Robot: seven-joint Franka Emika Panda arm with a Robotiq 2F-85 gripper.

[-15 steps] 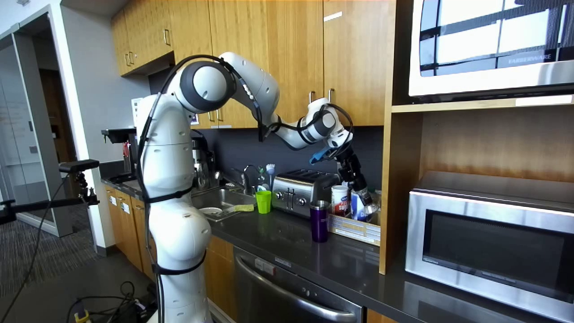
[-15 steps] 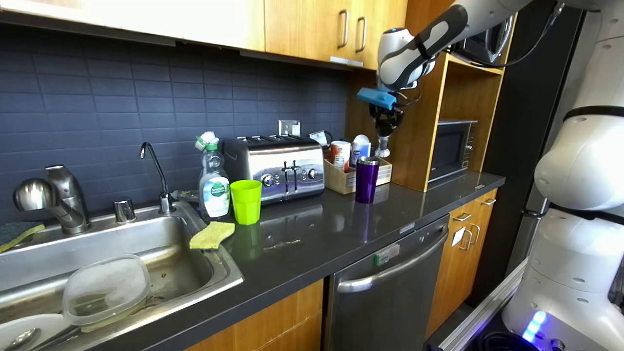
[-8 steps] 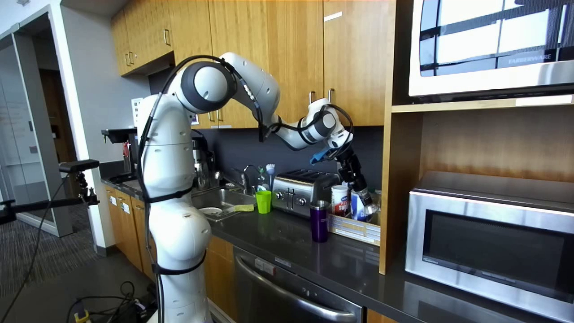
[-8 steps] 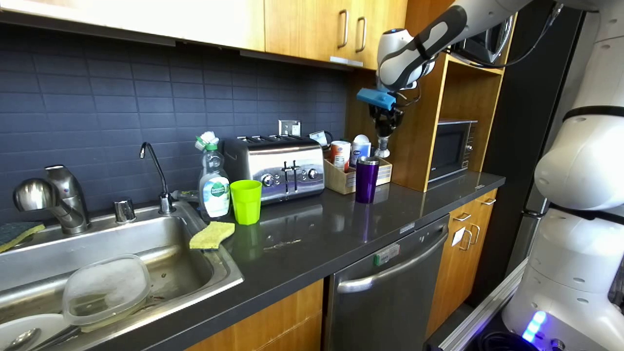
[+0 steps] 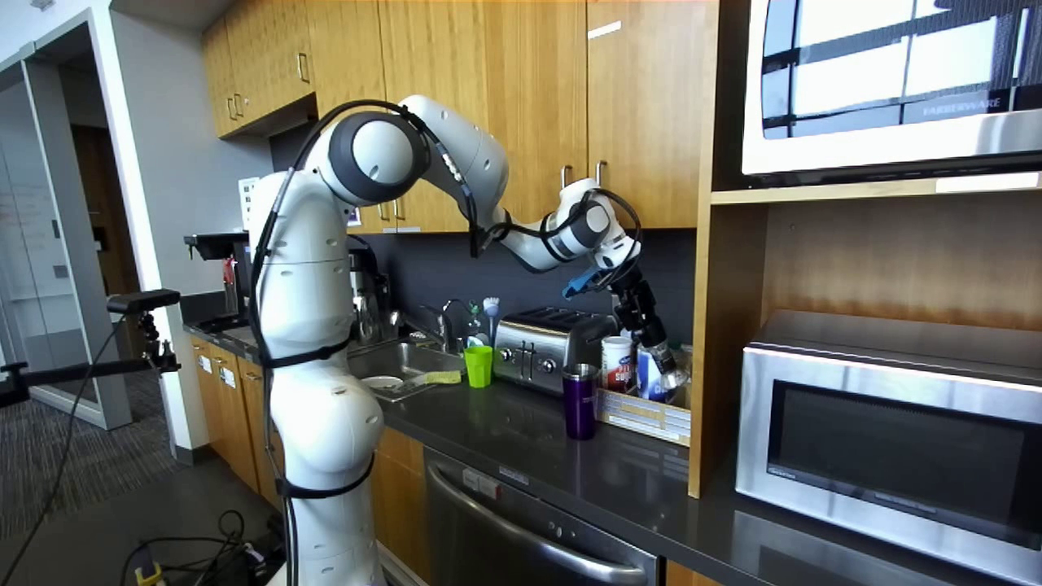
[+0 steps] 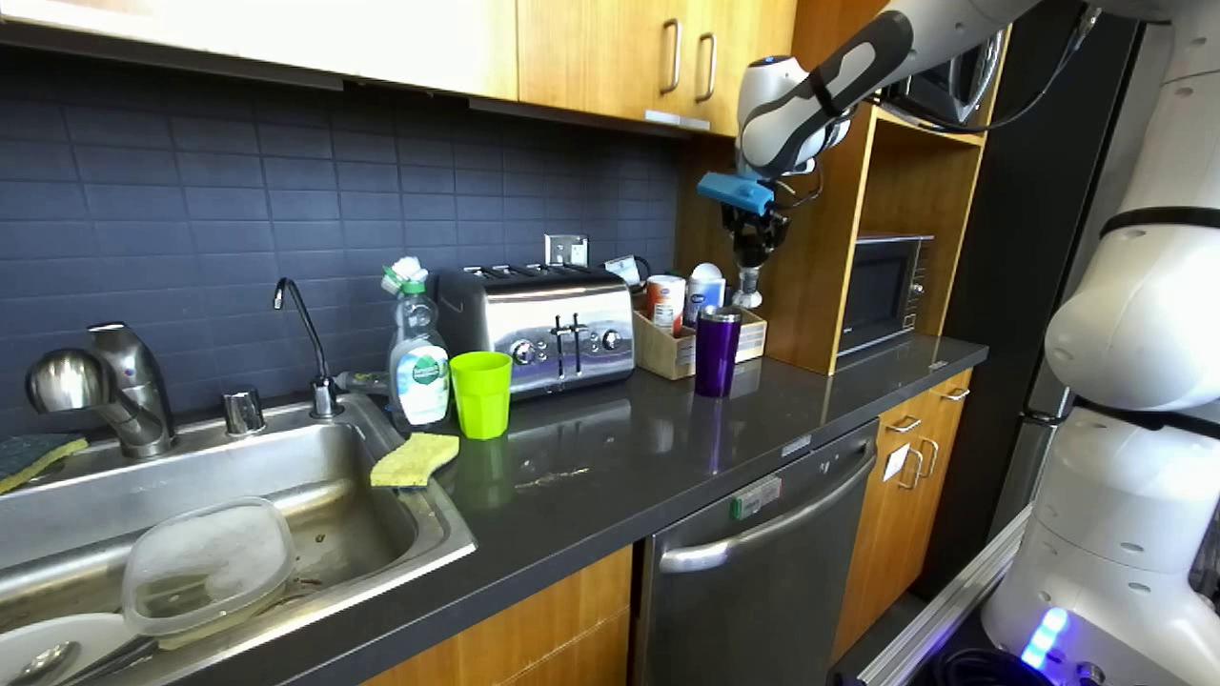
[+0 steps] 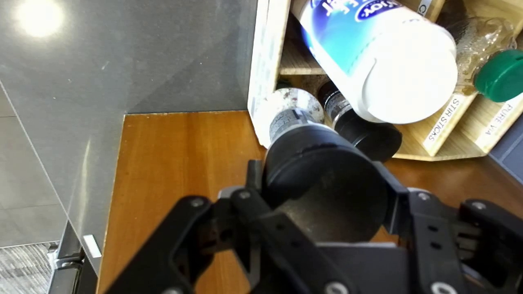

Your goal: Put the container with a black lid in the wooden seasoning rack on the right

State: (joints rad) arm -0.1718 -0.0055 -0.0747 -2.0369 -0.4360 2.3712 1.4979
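— First, what is the condition of the claw [image 7: 322,183]?
— Clamped: its two fingers [image 7: 402,206] grip one container with a black lid [image 7: 314,163] by that lid.
— Where is the container?
— Below the claw, base down, at an end compartment of one wooden seasoning rack [image 5: 643,416]. Base contact cannot be confirmed. Specks show at the transparent base.
— Rack contents?
— Identifiable items, four: one blue-labelled canister [image 7: 380,65], nearer the claw; one red-labelled canister [image 6: 665,300], farther; one black-capped bottle [image 7: 365,134], near; one green-capped bottle [image 7: 476,51], farther.
— Outside the rack?
— One purple tumbler [image 6: 717,354], upright, lower than the claw.
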